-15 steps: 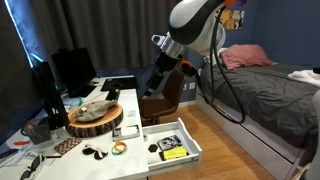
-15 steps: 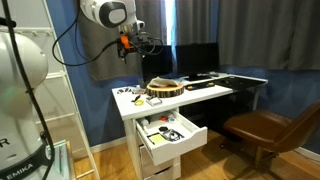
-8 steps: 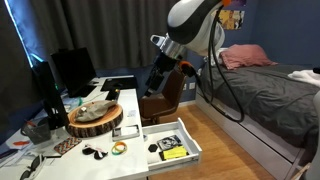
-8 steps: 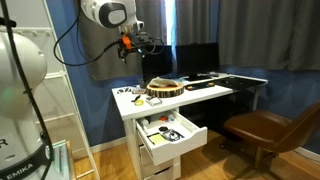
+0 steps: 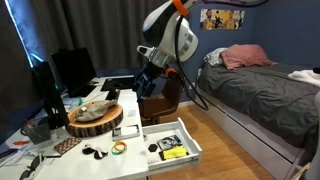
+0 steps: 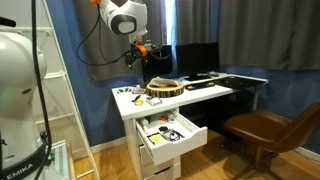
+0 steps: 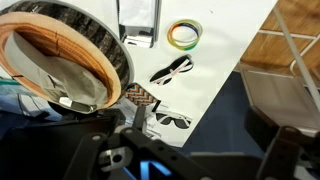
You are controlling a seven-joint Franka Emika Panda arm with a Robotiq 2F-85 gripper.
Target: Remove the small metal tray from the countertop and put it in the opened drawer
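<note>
The small metal tray [image 5: 128, 130] lies on the white countertop [image 7: 215, 50] beside a thick round wooden slab [image 5: 95, 118]. In the wrist view the tray [image 7: 137, 20] is at the top edge, just right of the slab [image 7: 55, 60]. The drawer [image 5: 196, 146] is pulled open below the desk end and holds a yellow-and-black item [image 5: 172, 151]; it also shows in an exterior view [image 6: 172, 150]. My gripper [image 5: 143, 86] hangs above the desk short of the slab, apart from the tray. Its fingers [image 7: 210, 130] are spread wide and empty.
A green-and-yellow tape ring [image 7: 184, 33] and two pairs of sunglasses [image 7: 172, 70] lie near the tray. Monitors [image 5: 70, 68] stand at the back of the desk. A brown chair [image 6: 265, 128] stands by the desk and a bed [image 5: 270, 95] beyond it.
The arm has swung in over the desk, bringing the gripper closer to the slab and lower. The tray, slab and drawer have not moved.
</note>
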